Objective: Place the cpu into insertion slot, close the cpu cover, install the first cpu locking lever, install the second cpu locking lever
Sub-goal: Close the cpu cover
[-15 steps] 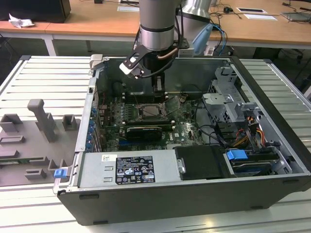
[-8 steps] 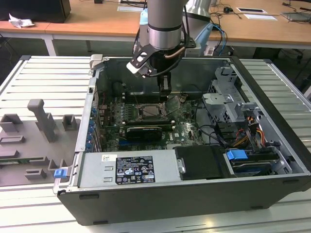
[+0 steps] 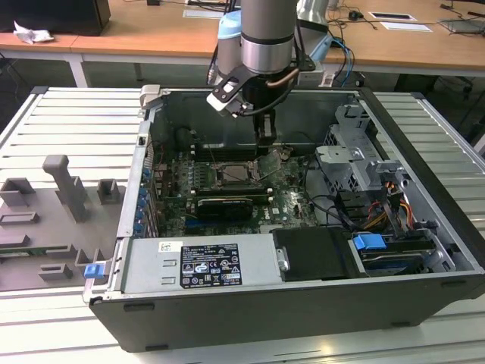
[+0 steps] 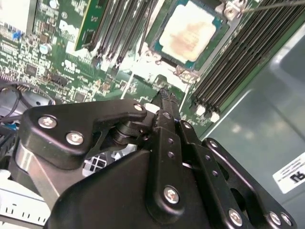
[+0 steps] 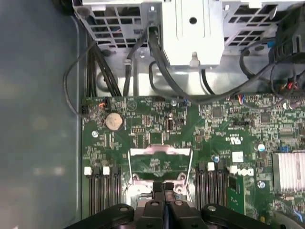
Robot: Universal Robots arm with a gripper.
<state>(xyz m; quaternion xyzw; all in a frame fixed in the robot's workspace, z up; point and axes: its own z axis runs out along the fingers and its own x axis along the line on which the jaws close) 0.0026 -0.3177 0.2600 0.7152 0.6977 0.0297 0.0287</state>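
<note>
Tool fingers pressed together, nothing visibly pinched. Tips just beside cpu cover, which stood flipped open. Cpu sat in insertion slot just beyond tips, face bare. Memory slots flanked socket. Cables and drive cage lay farther off.

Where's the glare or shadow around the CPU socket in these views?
Second wrist view: the cpu face is brightly lit, almost washed out, with a brownish patch; the black tool is dark in the foreground. First wrist view: soft reflections on the grey case wall, board evenly lit. Exterior view: the insertion slot lies in shade under the arm.
</note>
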